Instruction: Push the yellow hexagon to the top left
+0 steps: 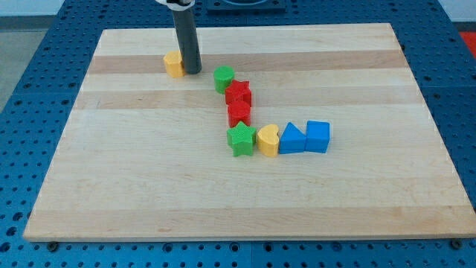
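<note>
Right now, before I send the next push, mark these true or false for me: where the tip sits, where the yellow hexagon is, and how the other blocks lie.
1. My tip is against the right side of the yellow hexagon. True.
2. The yellow hexagon sits in the board's bottom right corner. False: it is near the view's top, left of centre.
3. The blue cube is the block furthest to the view's right. True.
4. The green star lies above the two red blocks. False: it lies below them, beside the yellow heart.
</note>
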Available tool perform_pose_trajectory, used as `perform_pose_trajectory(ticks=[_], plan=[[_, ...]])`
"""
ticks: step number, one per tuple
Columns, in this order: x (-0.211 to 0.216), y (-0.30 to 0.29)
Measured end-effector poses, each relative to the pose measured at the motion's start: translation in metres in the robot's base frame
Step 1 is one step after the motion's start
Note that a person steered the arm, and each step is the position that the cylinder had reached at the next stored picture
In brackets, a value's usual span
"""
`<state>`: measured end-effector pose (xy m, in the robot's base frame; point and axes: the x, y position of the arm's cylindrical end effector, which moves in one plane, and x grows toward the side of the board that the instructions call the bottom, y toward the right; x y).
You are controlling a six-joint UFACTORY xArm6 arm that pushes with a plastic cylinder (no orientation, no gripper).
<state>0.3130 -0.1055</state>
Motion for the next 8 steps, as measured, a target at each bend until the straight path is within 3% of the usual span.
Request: perform_pose_trajectory(ticks=[8], plan=[[0.009,-0.032]])
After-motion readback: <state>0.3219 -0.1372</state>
